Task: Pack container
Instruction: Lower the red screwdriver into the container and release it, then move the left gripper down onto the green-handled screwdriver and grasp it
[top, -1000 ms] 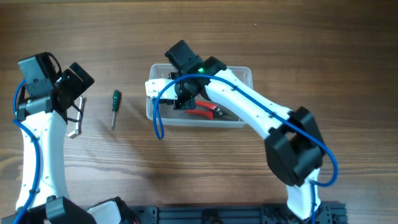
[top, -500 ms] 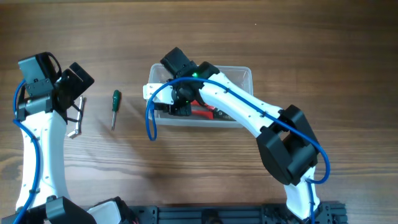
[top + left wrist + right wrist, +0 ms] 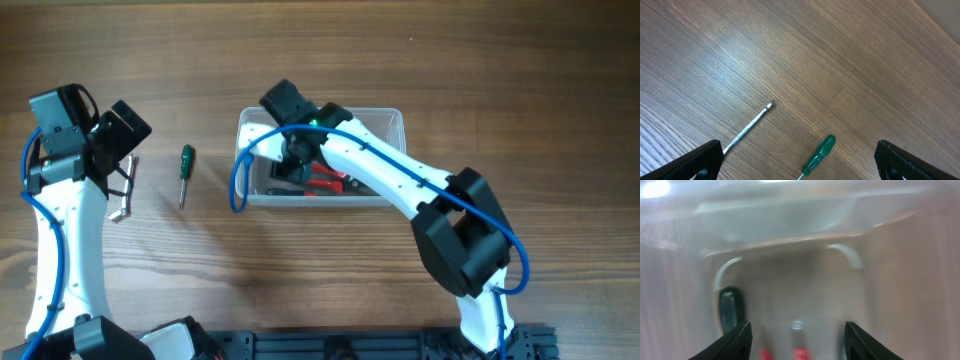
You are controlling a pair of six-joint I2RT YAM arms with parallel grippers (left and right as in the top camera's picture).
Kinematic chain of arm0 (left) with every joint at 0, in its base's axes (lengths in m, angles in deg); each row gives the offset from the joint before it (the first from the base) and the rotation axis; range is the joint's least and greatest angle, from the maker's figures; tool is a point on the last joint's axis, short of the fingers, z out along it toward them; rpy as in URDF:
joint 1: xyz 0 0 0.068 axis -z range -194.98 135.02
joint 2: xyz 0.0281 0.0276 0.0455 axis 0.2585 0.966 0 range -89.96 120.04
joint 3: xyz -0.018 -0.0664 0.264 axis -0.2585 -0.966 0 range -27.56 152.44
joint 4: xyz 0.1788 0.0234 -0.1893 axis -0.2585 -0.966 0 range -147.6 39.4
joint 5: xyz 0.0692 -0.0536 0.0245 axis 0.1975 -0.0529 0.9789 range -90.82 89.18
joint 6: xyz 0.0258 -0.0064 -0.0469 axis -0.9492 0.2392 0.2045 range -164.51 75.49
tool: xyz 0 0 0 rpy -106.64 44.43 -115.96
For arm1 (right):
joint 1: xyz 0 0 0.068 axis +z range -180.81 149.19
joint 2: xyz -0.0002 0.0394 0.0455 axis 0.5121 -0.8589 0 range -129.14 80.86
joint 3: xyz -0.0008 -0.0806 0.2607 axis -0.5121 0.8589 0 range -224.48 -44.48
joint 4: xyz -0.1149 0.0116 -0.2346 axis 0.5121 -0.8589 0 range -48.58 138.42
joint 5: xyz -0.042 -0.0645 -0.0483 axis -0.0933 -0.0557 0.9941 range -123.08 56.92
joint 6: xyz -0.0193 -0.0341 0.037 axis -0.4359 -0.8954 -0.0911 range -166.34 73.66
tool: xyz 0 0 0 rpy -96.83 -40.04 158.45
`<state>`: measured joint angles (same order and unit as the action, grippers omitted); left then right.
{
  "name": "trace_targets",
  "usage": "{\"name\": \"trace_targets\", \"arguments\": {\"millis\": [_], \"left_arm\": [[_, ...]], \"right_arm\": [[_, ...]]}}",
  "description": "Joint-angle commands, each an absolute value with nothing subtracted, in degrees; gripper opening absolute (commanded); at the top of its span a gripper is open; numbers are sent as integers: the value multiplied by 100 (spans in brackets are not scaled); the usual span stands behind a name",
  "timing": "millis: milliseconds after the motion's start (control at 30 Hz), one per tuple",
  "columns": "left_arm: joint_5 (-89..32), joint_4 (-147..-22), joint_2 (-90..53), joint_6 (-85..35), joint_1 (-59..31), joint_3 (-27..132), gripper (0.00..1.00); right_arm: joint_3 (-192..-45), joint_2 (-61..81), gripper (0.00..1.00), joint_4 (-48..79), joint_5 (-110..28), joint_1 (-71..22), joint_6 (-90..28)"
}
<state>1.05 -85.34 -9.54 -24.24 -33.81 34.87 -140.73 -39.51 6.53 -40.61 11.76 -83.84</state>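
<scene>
Right gripper (image 3: 796, 326), fingers spread and empty, sits low inside the clear rectangular plastic container (image 3: 392, 116) mid-table, likely for a gentle release. Left gripper (image 3: 799, 148) hangs wide open, facing the green-handled screwdriver (image 3: 185, 168) nearby, probably lining it up.

Clear see-through plastic rectangular tub (image 3: 392, 125), open-topped.
I see it upright, flat, long sides running left-right, centre of my overhead view.
</scene>
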Motion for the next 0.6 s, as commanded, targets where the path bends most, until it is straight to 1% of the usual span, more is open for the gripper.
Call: {"name": "trace_targets", "arguments": {"millis": [0,67,100,133,167,200,333,367,433,467,500,533,567], "left_arm": [[162,-8517,-954,-2472,-3412,3616,100],[162,-8517,-954,-2472,-3412,3616,100],[162,-8517,-954,-2472,-3412,3616,100],[162,-8517,-954,-2472,-3412,3616,100],[162,-8517,-954,-2472,-3412,3616,100],[162,-8517,-954,-2472,-3412,3616,100],[160,-8436,-954,-2455,-3412,3616,100],[160,-8403,-954,-2452,-3412,3616,100],[157,-8407,-954,-2452,-3412,3616,100],[7,-8423,-954,-2450,-3410,3616,100],[-728,-8696,-954,-2455,-3410,3616,100],[-1228,-8897,-954,-2398,-3410,3607,100],[-1491,-8832,-921,-2385,-3388,3592,100]], "right_arm": [[-14670,-3285,63,679,-2769,951,-7597],[-14847,-2806,70,683,-2304,597,-7107],[-14853,-2557,71,688,-2297,361,-6882],[-14853,-2183,78,659,-2301,-107,-6360],[-14853,-1986,82,607,-2360,-446,-6019],[-14853,-1827,84,517,-2566,-822,-5752],[-14812,-1676,84,12,-3912,-2468,-5197],[-14705,-1700,84,-66,-4153,-2881,-5029],[-14514,-1742,85,-163,-4356,-3403,-4865],[-14379,-1766,86,-213,-4367,-3694,-4703],[-14195,-1796,88,-248,-4376,-3991,-4526],[-14073,-1816,99,-283,-4374,-4161,-4382],[-14014,-1827,100,-307,-4367,-4255,-4266]]}}
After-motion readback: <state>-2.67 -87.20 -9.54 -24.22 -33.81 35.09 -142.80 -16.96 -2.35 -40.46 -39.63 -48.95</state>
